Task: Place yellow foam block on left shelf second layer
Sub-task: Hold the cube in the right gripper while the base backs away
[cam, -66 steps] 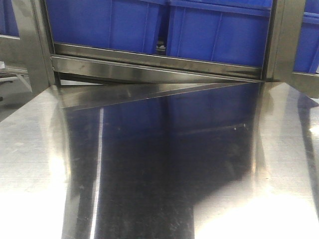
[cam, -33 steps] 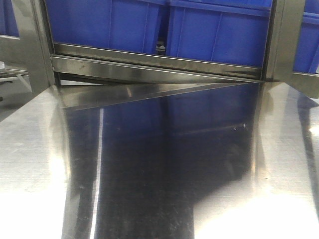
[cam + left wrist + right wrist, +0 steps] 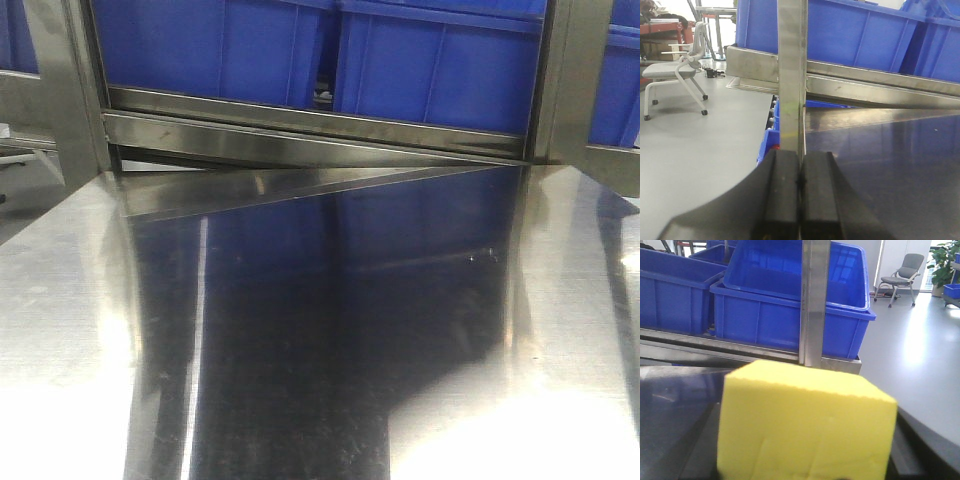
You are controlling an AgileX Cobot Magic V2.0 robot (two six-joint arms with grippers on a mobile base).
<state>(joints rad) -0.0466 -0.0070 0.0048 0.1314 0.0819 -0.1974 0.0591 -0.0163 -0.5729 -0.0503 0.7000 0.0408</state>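
Right up against the right wrist camera looms the yellow foam block (image 3: pixel 805 425), a broad face toward me, with the steel shelf post (image 3: pixel 815 300) and blue bins (image 3: pixel 765 315) on the far side of it. The right gripper's jaws are hidden behind the block, so I cannot tell whether they grip it. The left gripper (image 3: pixel 800 170) is pressed fully closed on nothing. I judge the right arm far nearer, with the shelf straight ahead.
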